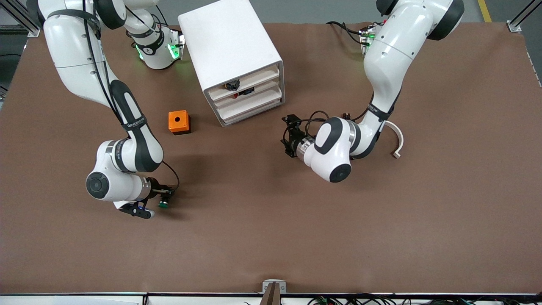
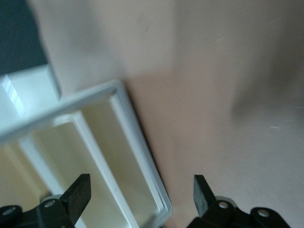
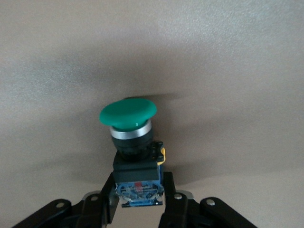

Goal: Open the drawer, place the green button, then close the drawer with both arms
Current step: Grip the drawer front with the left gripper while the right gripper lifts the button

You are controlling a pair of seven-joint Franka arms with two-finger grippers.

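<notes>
My right gripper (image 1: 164, 199) is low over the table, near the right arm's end and nearer the front camera than the orange box. It is shut on the black body of the green-capped button (image 1: 163, 204). The right wrist view shows the gripper (image 3: 139, 187) clamping the button (image 3: 128, 114); I cannot tell whether the button touches the table. The white cabinet (image 1: 230, 55) stands at the back, its third-tier drawer (image 1: 252, 103) pushed in. My left gripper (image 1: 290, 135) is open and empty, just off the cabinet's front corner. In the left wrist view my left gripper (image 2: 142, 194) faces the cabinet's white edge (image 2: 137, 142).
An orange box (image 1: 179, 122) sits on the table beside the cabinet, toward the right arm's end. A curved white piece (image 1: 396, 142) lies by the left arm. Small dark parts (image 1: 232, 86) sit in the cabinet's upper trays.
</notes>
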